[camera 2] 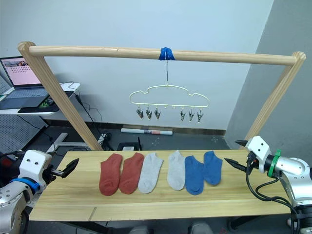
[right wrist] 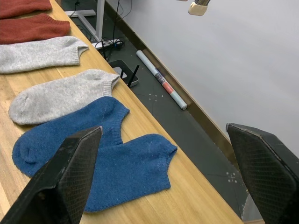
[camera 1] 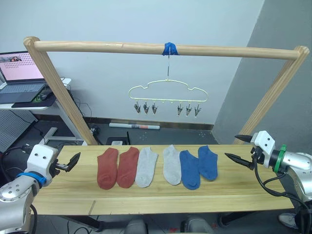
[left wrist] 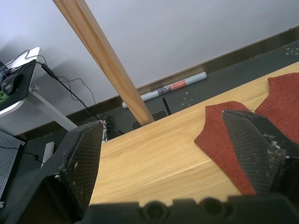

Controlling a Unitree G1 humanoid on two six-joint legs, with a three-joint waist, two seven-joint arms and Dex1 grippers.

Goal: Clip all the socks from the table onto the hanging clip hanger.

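Six socks (camera 1: 157,167) lie in a row on the worktop (camera 1: 146,197), between the two end effectors. The left end effector (camera 1: 71,163) hovers spread-fingered just beside the rust-red pair (camera 1: 117,167). The right end effector (camera 1: 239,148) gapes near the blue pair (camera 1: 198,167). The clip hanger (camera 1: 168,97) hangs above, its clips bare.

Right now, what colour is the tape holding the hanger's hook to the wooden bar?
Blue tape, wrapped around the bar; it shows best in the right eye view.

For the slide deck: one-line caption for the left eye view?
Six socks in a row on the table, clip hanger empty above, left gripper and right gripper open at either end.
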